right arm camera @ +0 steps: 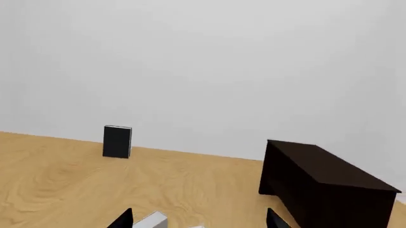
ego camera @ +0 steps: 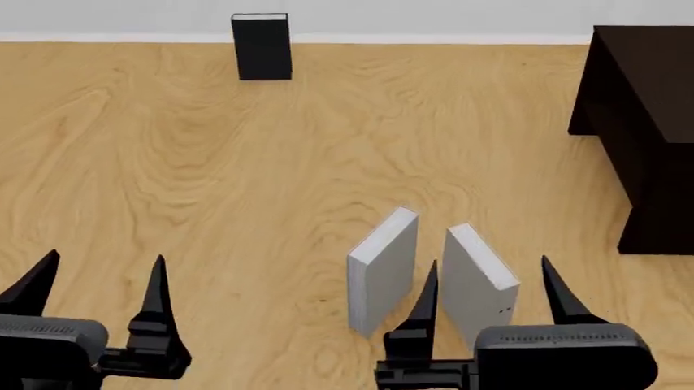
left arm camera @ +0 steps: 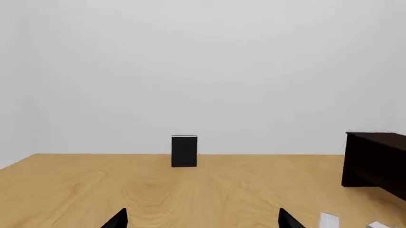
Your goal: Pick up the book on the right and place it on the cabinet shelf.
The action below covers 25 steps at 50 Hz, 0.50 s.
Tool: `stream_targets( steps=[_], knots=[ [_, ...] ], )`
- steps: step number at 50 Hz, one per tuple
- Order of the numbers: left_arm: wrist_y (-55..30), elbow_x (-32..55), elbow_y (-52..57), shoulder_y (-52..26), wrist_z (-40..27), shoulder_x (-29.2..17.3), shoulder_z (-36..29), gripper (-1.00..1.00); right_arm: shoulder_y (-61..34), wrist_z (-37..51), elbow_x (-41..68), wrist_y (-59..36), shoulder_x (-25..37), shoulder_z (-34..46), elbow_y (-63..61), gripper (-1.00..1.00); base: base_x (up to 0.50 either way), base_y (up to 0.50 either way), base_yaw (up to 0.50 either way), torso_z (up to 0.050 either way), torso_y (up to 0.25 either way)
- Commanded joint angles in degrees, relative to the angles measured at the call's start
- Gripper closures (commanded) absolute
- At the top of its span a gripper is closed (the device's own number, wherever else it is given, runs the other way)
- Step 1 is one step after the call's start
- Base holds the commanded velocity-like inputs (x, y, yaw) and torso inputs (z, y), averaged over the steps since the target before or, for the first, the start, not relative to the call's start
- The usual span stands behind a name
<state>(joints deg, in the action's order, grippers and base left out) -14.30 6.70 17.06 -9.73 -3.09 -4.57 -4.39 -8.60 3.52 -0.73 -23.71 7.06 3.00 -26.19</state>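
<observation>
The right gripper (ego camera: 490, 294) hangs open, above and still short of the book (ego camera: 477, 280), which stands upright right of its grey twin (ego camera: 383, 270). Closing off-centre could topple it into that neighbour. The left gripper (ego camera: 103, 280) is open too, holding nothing.

The tabletop (ego camera: 217, 179) looks like pale wood with clear grain, smooth and matt. The cabinet shelf (ego camera: 645, 122) is very dark wood, and the book (ego camera: 477, 280) is plain matt grey.
</observation>
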Motion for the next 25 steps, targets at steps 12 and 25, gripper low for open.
stream_targets(
  steps=[12,25],
  knots=[
    [-0.43,-0.27,5.11,-0.83,-1.49,-2.53,-2.9,-1.0,-1.35,-0.01,-1.09,-8.93,3.02,2.75,-9.96,-1.0,0.45,-0.24,0.0,0.05,0.0],
    [0.53,-1.47,5.49,-0.99,-3.81,-3.07,-3.4,-1.0,-1.39,0.21,0.3,-8.64,3.11,2.41,-9.63,-1.0,0.5,-0.11,0.0,0.004,0.0]
  ],
)
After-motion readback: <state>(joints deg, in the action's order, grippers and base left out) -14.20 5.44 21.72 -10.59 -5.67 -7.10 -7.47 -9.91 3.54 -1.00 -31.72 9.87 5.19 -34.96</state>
